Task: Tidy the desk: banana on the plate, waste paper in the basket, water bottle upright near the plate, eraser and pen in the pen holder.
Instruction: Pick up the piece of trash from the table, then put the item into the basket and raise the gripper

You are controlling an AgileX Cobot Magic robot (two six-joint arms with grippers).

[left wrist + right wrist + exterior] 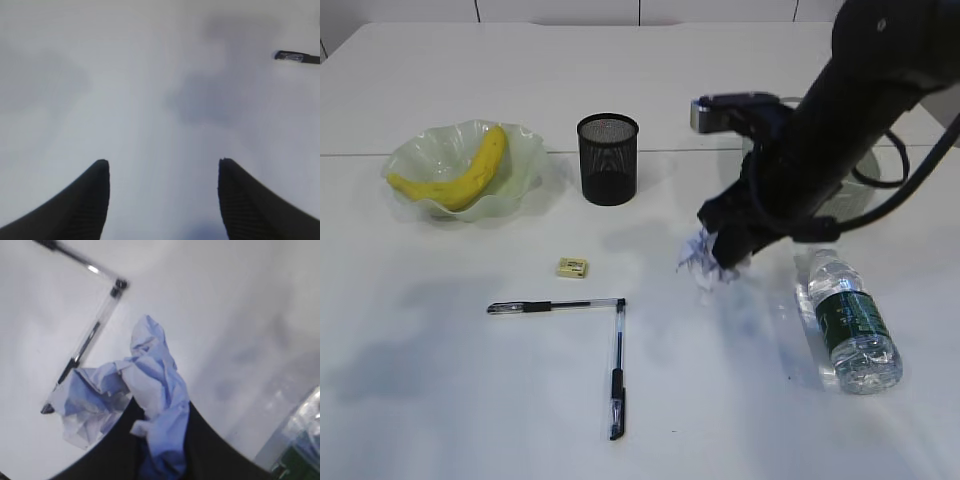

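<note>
Your right end effector (162, 440) is pinched on the waste paper (705, 262) w/ the jaws nearly together, a fold of the wad squeezed between them; the ball sits mid-table, roughly 4 o'clock from the pen holder (608, 158) and 10 o'clock from the lying water bottle (848, 322). Expect it to be v. light, soft, springy: it'll crush rather than resist, and a loose flap could tear or slip, so you're best biting through the dense core, not an outer fold. The basket (865, 178) is mostly hidden behind the arm at about 2 o'clock. Left end effector (163, 167) is spread wide over bare table (125, 75), holding nothing, a pen (296, 57) tip at its 2 o'clock. Banana (460, 175) is already on the plate (528, 150).
</note>
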